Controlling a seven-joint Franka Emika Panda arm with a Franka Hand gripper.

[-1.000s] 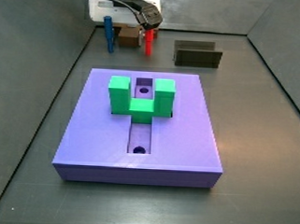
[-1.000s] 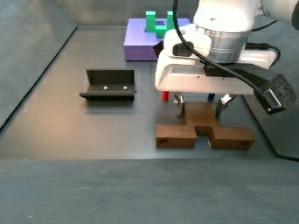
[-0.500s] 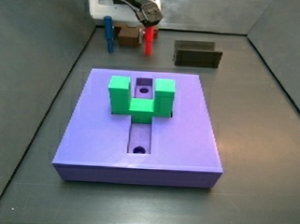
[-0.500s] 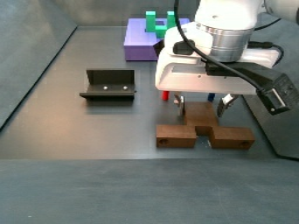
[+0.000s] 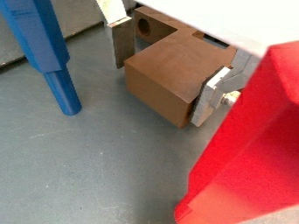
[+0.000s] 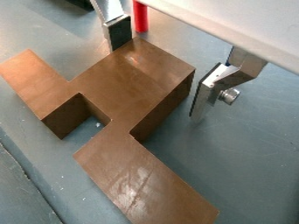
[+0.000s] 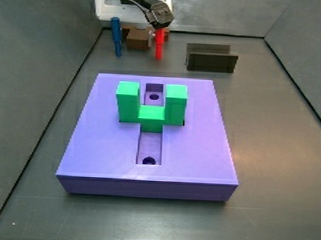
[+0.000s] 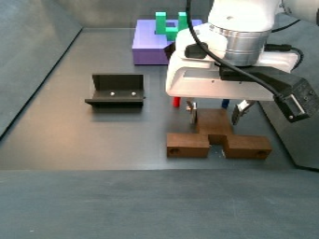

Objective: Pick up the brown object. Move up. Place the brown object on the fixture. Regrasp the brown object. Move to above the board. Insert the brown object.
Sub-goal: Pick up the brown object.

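Note:
The brown object (image 8: pixel 187 145) lies flat on the grey floor, a reddish-brown piece with a thick stem and a round hole (image 5: pixel 145 26) at one end. My gripper (image 8: pixel 215 112) hangs over it and is open. Its silver fingers (image 6: pixel 222 86) stand on either side of the stem, with a small gap showing at one finger. Both wrist views show the stem (image 5: pixel 176 74) (image 6: pixel 128 83) between the fingers, gripper midpoints (image 5: pixel 162 90) (image 6: pixel 158 77). The dark fixture (image 8: pixel 115 91) (image 7: pixel 213 58) stands apart and empty. The purple board (image 7: pixel 149 142) (image 8: pixel 152 45) carries the green block (image 7: pixel 150 102).
A blue post (image 7: pixel 116 35) (image 5: pixel 47 52) and a red post (image 7: pixel 160 40) (image 5: pixel 251 131) stand close beside the gripper. Dark walls close in the floor in both side views. A black cable plug (image 8: pixel 294 101) hangs off the arm.
The gripper has shifted only very slightly over the brown object. The brown object, fixture and board have not moved.

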